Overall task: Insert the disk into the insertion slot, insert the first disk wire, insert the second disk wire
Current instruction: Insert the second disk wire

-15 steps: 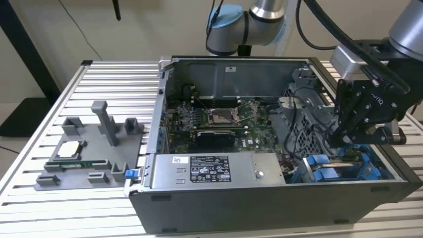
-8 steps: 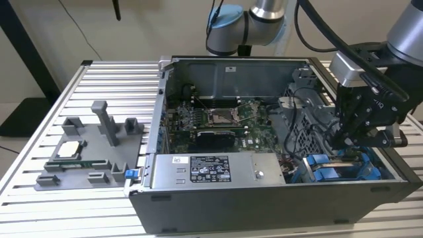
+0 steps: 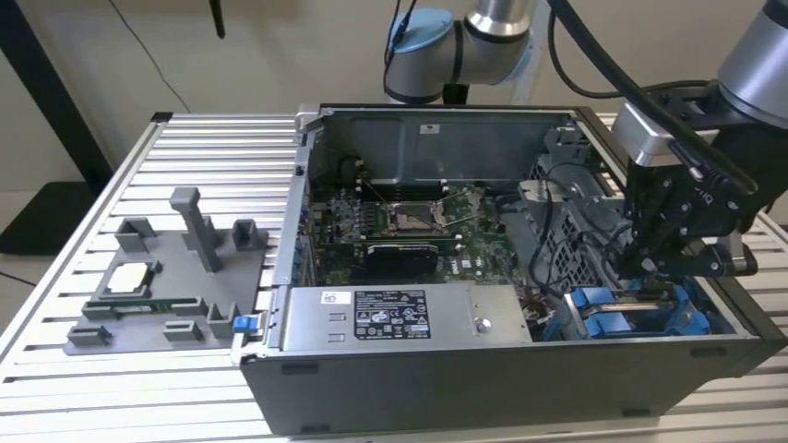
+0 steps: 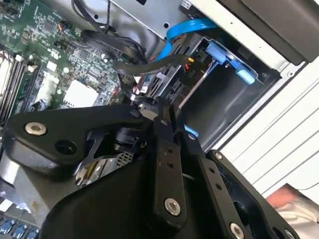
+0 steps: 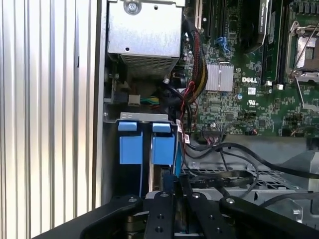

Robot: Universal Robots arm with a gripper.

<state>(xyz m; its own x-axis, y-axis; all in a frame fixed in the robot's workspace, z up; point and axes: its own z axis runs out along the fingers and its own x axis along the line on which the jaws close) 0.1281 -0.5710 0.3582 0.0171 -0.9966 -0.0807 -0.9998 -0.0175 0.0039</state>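
exterior view puts the gripper [image 3: 665, 263] low inside the open computer case [image 3: 493, 388], at the drive bay near the exterior view's right. its fingers [image 4: 164, 119] sit close together — whether they pinch a wire i cannot tell. just below them the disk [image 3: 622, 314] sits in the slot, its blue carrier tabs [image 5: 147, 144] side by side. black cables [image 5: 234, 164] loop beside it, the motherboard [image 5: 249, 74] beyond.
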